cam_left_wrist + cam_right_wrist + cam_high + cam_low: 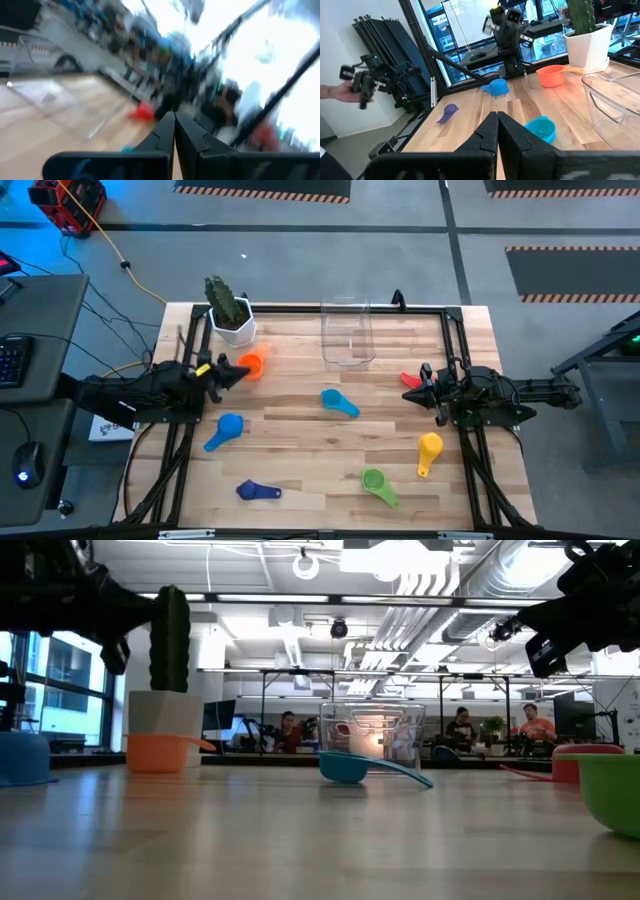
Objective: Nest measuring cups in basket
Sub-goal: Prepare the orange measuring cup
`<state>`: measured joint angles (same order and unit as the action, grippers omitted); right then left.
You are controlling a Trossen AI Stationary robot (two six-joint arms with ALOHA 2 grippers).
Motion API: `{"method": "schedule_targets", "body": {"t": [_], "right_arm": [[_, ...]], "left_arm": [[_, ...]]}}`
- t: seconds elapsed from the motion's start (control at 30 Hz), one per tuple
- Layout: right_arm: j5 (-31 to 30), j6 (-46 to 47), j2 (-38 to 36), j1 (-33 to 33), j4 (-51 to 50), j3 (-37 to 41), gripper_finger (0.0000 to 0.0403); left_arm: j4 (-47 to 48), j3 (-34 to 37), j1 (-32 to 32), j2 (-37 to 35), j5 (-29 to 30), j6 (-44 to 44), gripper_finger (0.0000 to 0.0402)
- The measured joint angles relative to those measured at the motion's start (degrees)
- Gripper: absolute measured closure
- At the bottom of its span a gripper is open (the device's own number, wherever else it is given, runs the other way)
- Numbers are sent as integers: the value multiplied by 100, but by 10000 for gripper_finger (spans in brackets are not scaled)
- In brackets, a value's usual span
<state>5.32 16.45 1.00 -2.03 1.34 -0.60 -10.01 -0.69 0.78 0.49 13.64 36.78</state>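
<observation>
Basket (348, 332) stands empty at far edge of table (300, 460), near middle, w/ no cup inside. Cups lie scattered on wood: orange cup (252, 363) just beside white pot (233, 326) w/ cactus (225, 300), red cup (411, 380) at right, light blue cup (338, 402) in middle, blue cup (226, 429) at left, dark blue cup (257, 491), green cup (378, 484) and yellow cup (429, 450) nearer front. Left gripper (242, 372) hangs above table next to orange cup, fingers pressed together, holding nothing. Right gripper (408, 394) hangs close to red cup, fingers also pressed together, empty. In right wrist view a person's hand (340, 93) shows beyond table.
</observation>
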Motion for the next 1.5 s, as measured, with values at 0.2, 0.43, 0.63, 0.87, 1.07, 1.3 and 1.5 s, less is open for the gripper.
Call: {"method": "schedule_targets", "body": {"t": [0.2, 0.43, 0.63, 0.87, 1.07, 1.3, 1.5], "right_arm": [[0, 0, 2, 0, 0, 2, 402], [0, 0, 1, 0, 0, 2, 402], [0, 0, 0, 0, 2, 2, 402], [0, 0, 2, 0, 0, 0, 402], [0, 0, 4, -2, 0, 1, 402], [-2, 0, 4, -1, 0, 0, 402], [-1, 0, 4, 0, 1, 0, 402]], "left_arm": [[-1691, 0, 0, 2, 1345, 868, 398], [-2298, -99, 0, 177, 2161, 1418, 398], [-2112, -843, 2, 1551, 1807, 1396, 376], [1146, -2838, 399, 3085, 818, 838, 297], [5150, -4241, 1062, 4460, 88, 855, 225], [6629, -4293, 1427, 5754, -1043, 1187, 193], [5905, -4295, 1427, 6420, -950, 243, 195]]}}
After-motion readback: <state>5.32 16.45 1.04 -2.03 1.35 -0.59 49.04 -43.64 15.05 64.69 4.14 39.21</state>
